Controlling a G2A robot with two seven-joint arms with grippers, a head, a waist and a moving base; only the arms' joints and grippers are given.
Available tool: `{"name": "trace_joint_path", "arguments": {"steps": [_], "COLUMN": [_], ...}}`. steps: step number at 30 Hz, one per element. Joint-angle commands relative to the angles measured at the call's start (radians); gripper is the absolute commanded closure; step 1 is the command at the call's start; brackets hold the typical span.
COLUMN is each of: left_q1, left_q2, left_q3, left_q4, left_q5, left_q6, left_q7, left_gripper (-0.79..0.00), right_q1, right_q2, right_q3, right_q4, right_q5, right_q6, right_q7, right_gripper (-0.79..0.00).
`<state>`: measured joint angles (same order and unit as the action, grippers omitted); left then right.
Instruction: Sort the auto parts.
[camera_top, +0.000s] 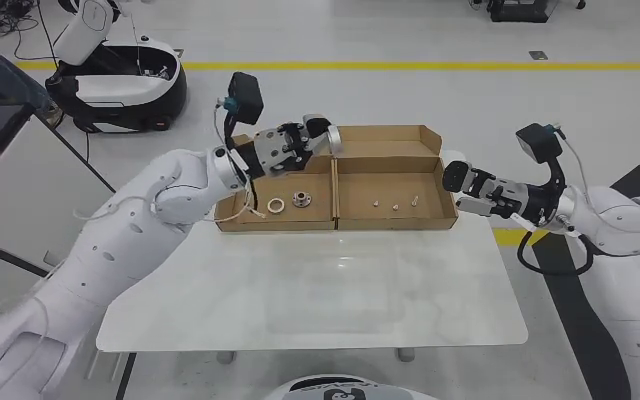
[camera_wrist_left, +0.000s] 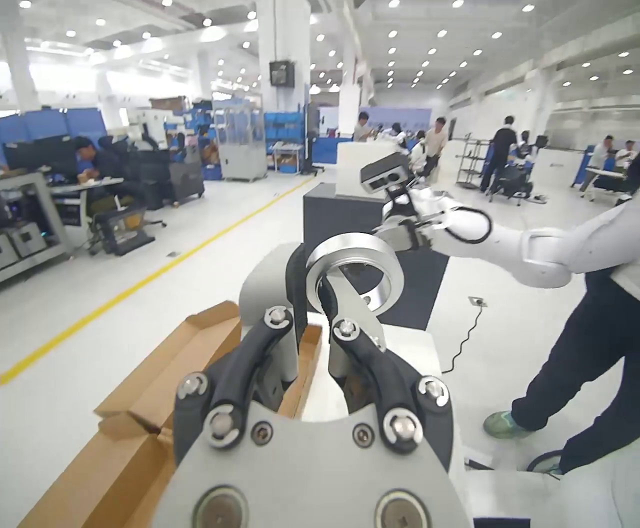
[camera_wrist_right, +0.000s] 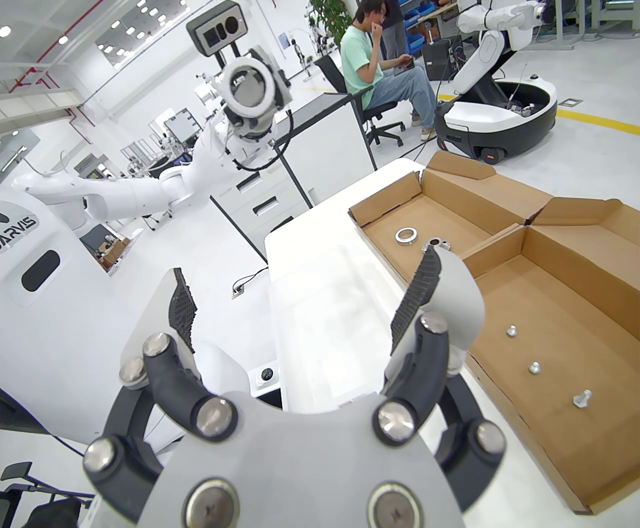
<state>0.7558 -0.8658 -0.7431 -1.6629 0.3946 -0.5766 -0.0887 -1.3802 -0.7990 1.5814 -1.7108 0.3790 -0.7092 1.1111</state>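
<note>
The left hand (camera_wrist_left: 320, 295) is closed on a metal ring (camera_wrist_left: 350, 246), held above the left cardboard box (camera_top: 285, 223) on the counter (camera_top: 320, 290); the right hand (camera_wrist_right: 305, 262) hangs wide open and empty beside the right box (camera_top: 395, 223)

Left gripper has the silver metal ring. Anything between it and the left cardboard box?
Nothing visible. The left gripper holds the silver metal ring above the far edge of the open left cardboard box. A second silver ring and a flanged metal hub lie on its floor, with bare floor around them.
</note>
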Motion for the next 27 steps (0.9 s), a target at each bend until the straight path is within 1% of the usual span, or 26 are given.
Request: {"name": "trace_joint_path", "arguments": {"steps": [1, 8, 10, 12, 16, 21, 27], "left_q1": [-0.015, -0.072, -0.091, -0.106, -0.147, -0.192, -0.235], "left_q2": [-0.01, -0.054, -0.071, -0.084, -0.12, -0.167, -0.215], "left_q3": [0.015, 0.076, 0.101, 0.121, 0.166, 0.222, 0.267], "left_q4": [0.018, 0.073, 0.098, 0.124, 0.193, 0.307, 0.43], "left_q5": [-0.002, 0.003, 0.02, 0.033, 0.072, 0.129, 0.185], "left_q6": [0.041, 0.2, 0.246, 0.273, 0.31, 0.357, 0.375], "left_q7": [-0.052, -0.253, -0.312, -0.349, -0.401, -0.459, -0.527], "left_gripper": [0.0, 0.0, 0.0, 0.0, 0.0, 0.0, 0.0], "right_q1": [0.0, 0.0, 0.0, 0.0, 0.0, 0.0, 0.0], "right_q2": [0.0, 0.0, 0.0, 0.0, 0.0, 0.0, 0.0], "right_q3": [0.0, 0.0, 0.0, 0.0, 0.0, 0.0, 0.0], "right_q4": [0.0, 0.0, 0.0, 0.0, 0.0, 0.0, 0.0], "right_q5": [0.0, 0.0, 0.0, 0.0, 0.0, 0.0, 0.0], "right_q6": [0.0, 0.0, 0.0, 0.0, 0.0, 0.0, 0.0], "right_q7": [0.0, 0.0, 0.0, 0.0, 0.0, 0.0, 0.0], "right_gripper": [-0.785, -0.785, -0.785, -0.785, -0.785, -0.785, -0.785]}}
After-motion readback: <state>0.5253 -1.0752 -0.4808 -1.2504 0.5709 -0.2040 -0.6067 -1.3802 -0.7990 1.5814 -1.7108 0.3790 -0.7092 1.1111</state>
